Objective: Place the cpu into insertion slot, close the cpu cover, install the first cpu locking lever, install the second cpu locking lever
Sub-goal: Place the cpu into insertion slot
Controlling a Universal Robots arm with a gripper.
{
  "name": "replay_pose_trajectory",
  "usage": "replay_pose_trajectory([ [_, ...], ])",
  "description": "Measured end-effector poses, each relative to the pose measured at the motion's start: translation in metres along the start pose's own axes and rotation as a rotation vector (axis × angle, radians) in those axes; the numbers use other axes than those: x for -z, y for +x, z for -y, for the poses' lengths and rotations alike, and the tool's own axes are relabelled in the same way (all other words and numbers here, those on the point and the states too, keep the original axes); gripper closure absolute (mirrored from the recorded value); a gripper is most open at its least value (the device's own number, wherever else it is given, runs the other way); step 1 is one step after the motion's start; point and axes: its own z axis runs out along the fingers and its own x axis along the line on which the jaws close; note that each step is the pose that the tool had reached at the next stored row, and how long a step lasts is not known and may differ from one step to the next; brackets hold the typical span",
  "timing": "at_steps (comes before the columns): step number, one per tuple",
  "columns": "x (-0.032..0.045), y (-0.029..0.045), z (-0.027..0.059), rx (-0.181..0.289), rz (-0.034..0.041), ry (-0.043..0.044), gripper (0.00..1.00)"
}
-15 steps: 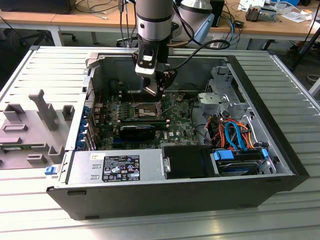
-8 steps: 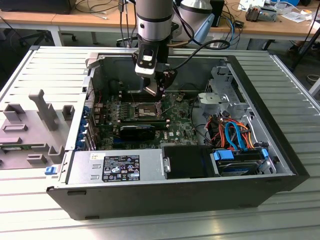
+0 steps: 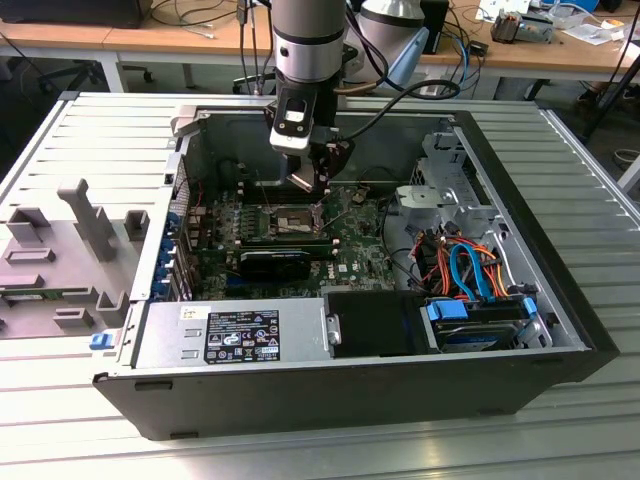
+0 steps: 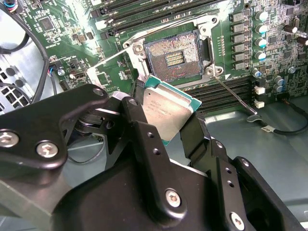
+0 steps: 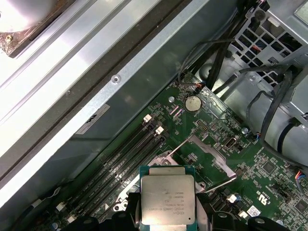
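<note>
Lab: desks (image 3: pixel 200 45), loose cables (image 3: pixel 462 62), opened computer case (image 3: pixel 330 395).

Arm (image 3: pixel 308 40) vertical, claw (image 4: pixel 166 115) downward, fingers (image 4: pixel 139 130) part open around the cpu.

On the desk (image 3: pixel 570 440), an open computer case (image 3: pixel 350 400) lies centrally, its power supply (image 3: pixel 240 335) against the near wall. A grey holder (image 3: pixel 70 250) stands by the desk's edge, on the exterior view's left.

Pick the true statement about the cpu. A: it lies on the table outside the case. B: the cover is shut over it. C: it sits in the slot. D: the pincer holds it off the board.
D: in the second wrist view the pincer clamps the cpu apart from the slot, which lies bare.
</note>
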Motion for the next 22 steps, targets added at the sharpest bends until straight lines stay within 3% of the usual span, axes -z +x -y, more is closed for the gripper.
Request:
replay_pose_trajectory([
  [22, -0.0002, 0.0, 0.0, -0.012, 0.0013, 0.0002, 0.46],
])
